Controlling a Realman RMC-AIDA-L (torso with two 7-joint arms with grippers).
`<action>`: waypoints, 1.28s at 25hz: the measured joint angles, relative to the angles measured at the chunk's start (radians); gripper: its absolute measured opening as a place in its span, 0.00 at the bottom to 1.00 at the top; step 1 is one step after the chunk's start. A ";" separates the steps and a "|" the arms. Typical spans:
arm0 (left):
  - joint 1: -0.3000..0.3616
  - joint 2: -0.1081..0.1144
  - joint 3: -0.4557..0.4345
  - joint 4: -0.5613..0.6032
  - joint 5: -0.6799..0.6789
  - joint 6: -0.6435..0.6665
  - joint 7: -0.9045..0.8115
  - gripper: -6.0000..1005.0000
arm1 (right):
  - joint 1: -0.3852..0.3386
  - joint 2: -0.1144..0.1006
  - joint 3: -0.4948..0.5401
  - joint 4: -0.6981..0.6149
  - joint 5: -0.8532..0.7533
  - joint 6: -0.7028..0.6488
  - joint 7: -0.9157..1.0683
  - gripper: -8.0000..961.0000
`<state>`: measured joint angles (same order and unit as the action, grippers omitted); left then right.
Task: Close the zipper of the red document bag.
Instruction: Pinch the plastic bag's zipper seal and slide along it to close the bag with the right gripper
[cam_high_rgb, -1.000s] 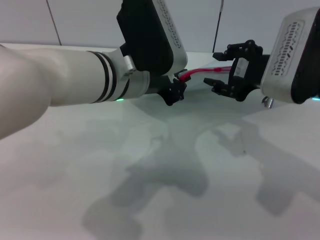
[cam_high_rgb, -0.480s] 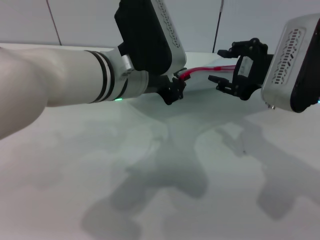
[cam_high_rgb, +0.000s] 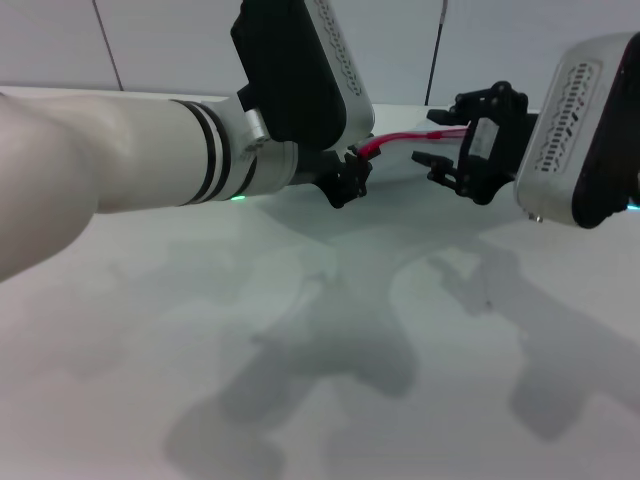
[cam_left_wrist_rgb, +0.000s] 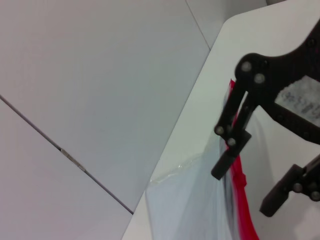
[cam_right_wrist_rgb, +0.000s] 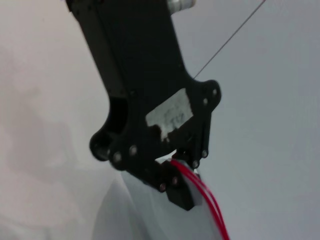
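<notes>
L gripper: jaws pinching zipper end, near table far edge
R gripper: jaws spread, just beside zipper mid-span
bag: flat, far side
risk: R closes off the strip, misses the slider, bag stays open

The left arm, a thick pale grey limb with black bands at the wrist and a black-and-silver housing above it, reaches across from the near left, ending in a black linkage left gripper held low. Its fingers are pinched together, as the right wrist view shows. The right arm comes in from the far right, its white perforated wrist housing tilted, and its black right gripper points toward the left one with fingers spread apart. The two grippers sit near each other without touching.
</notes>
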<state>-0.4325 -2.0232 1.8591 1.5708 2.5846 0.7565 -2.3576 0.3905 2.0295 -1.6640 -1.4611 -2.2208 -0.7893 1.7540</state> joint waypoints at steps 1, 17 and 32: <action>0.000 0.000 0.000 0.000 0.000 0.000 0.000 0.06 | 0.001 0.000 -0.001 0.000 0.000 0.003 0.003 0.43; -0.002 0.000 0.005 0.000 0.000 0.000 0.000 0.06 | 0.009 0.000 -0.011 0.035 0.001 0.041 0.006 0.33; -0.002 0.000 0.001 0.000 0.000 0.000 0.000 0.06 | 0.010 0.000 -0.011 0.031 0.001 0.041 0.006 0.18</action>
<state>-0.4341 -2.0234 1.8597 1.5708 2.5847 0.7563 -2.3576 0.4004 2.0295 -1.6752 -1.4301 -2.2196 -0.7480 1.7595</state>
